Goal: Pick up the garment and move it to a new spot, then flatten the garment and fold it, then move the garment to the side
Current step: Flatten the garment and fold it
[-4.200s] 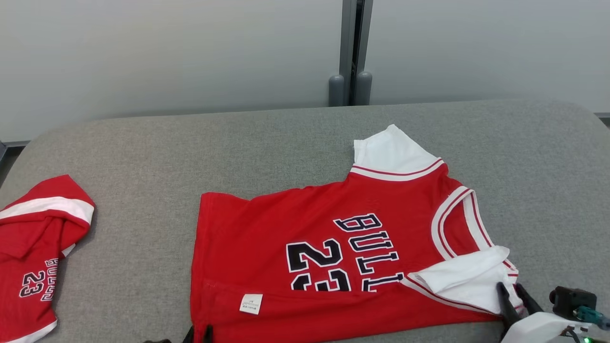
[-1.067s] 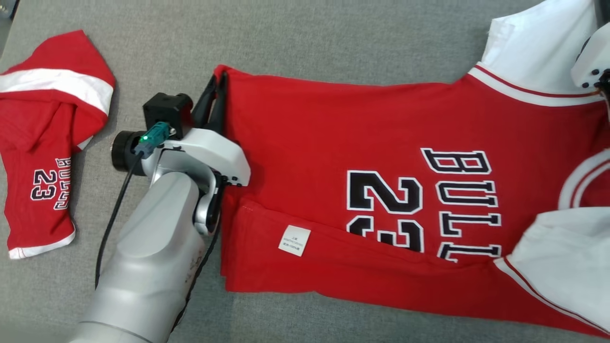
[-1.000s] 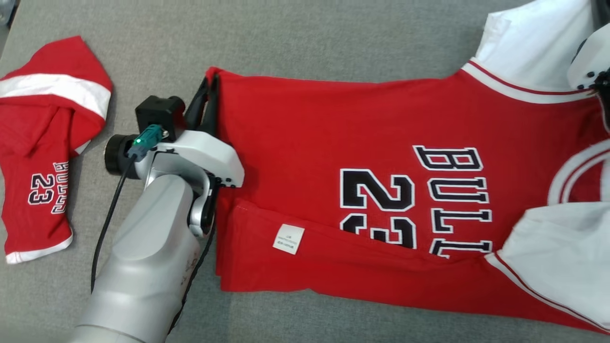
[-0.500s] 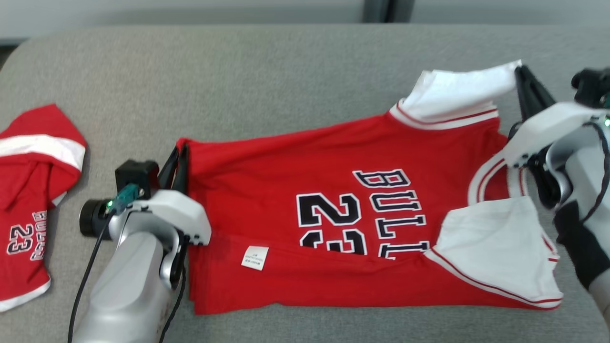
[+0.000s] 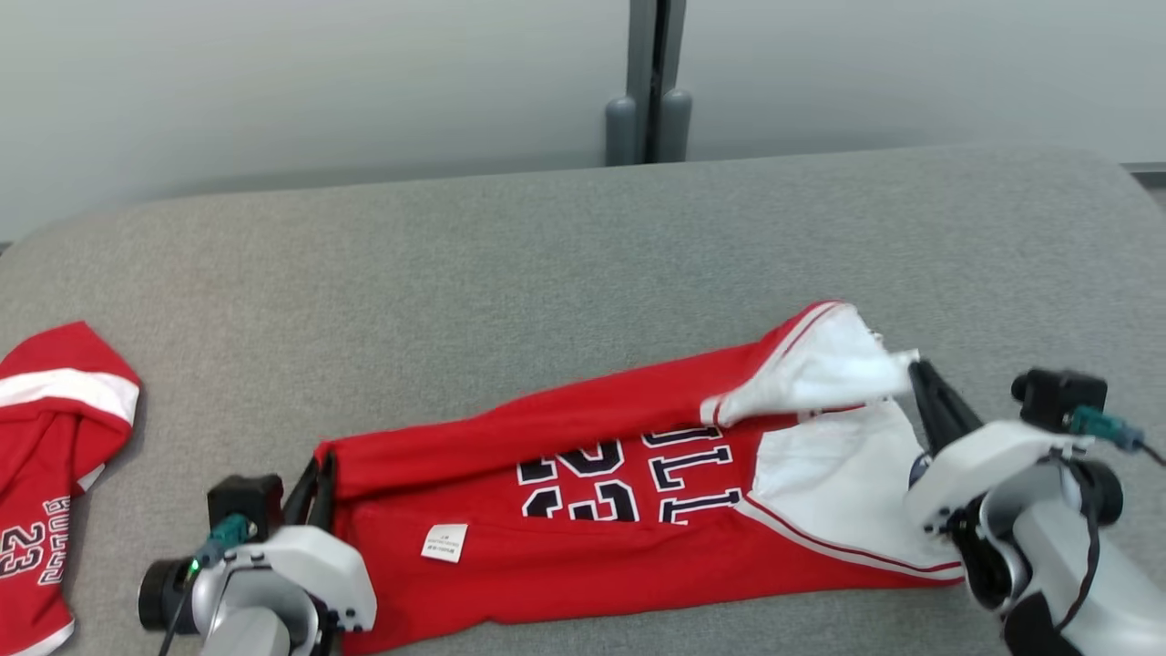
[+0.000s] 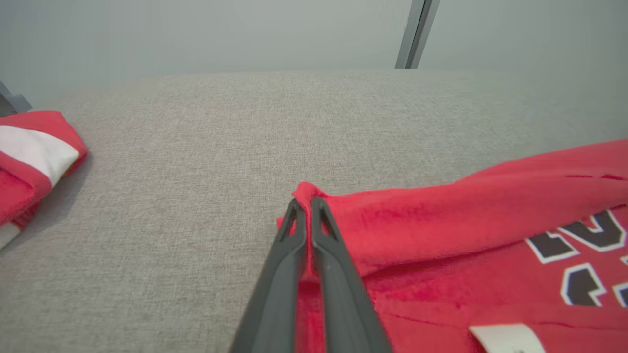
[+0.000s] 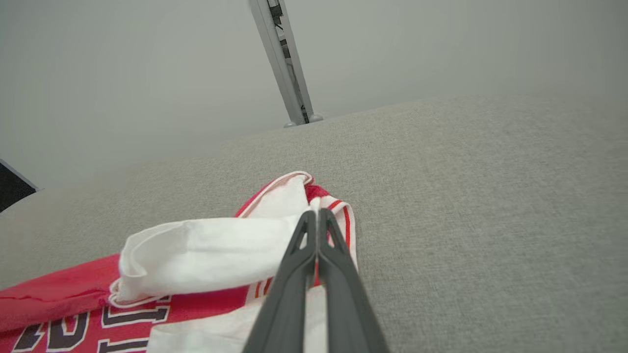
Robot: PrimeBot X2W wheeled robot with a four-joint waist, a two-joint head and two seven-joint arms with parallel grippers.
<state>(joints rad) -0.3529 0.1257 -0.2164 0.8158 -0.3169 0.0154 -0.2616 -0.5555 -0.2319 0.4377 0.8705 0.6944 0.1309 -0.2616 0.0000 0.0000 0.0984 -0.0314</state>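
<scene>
The garment is a red jersey with black lettering and white sleeves, lying lengthwise along the near part of the grey table. Its far long edge is raised and rolled toward me, covering the tops of the letters. My left gripper is shut on the red hem corner at the garment's left end; in the left wrist view the left gripper pinches that corner of the garment. My right gripper is shut on the white sleeve at the right end, and the right gripper is seen closed on the garment's white fabric.
A second red garment lies bunched at the table's left edge, also seen as the second red garment. Bare grey table stretches behind the jersey up to a pale wall with a grey post.
The head camera has tilted up. Both grippers, now shut, have drawn the garment's far edge toward the near edge, so it now rolls over the upper part of the lettering.
</scene>
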